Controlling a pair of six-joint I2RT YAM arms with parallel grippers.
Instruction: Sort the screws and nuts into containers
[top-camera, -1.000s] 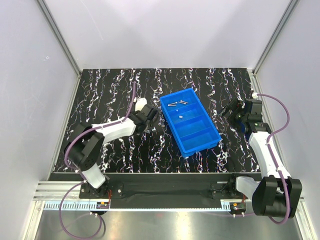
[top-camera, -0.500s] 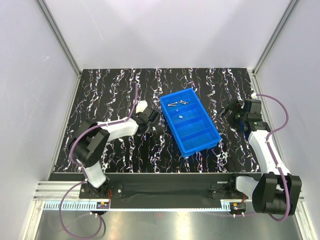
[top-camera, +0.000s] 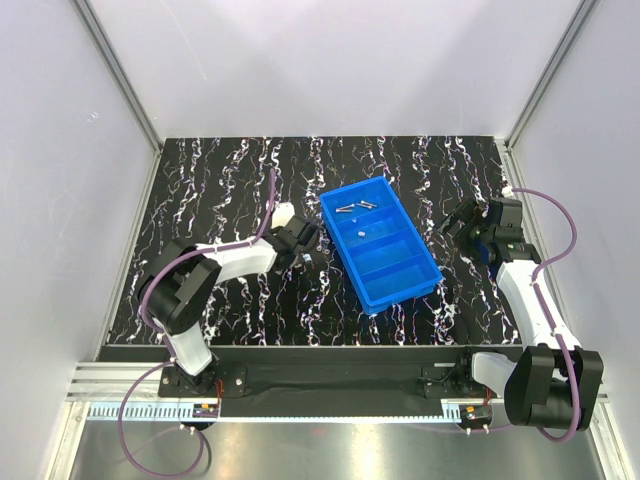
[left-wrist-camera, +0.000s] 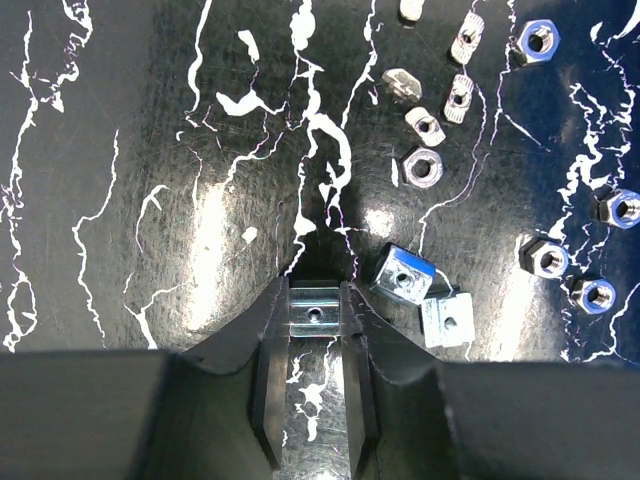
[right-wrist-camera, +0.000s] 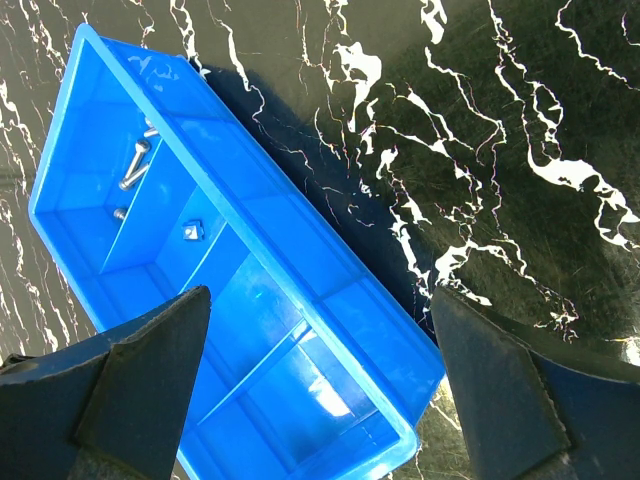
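Silver-grey and square, one nut (left-wrist-camera: 315, 312) sits clenched between the fingers of the left claw (left-wrist-camera: 313, 295), low in the middle of the left wrist view. Whether it rests on the black marbled table (left-wrist-camera: 150, 150) or is just off it I cannot tell. More loose nuts (left-wrist-camera: 403, 275) lie scattered to its right and toward the upper right, one of them cut off by the top edge. From overhead that pile is too small to make out beside the claw. The right claw (right-wrist-camera: 318, 300) hangs released, its fingers wide apart over the blue tray (right-wrist-camera: 255, 200), and one finger hides the tray's lower-left end. A few screws (right-wrist-camera: 135, 165) lie in the uppermost compartment, and a single small nut (right-wrist-camera: 193, 229) lies in the next.
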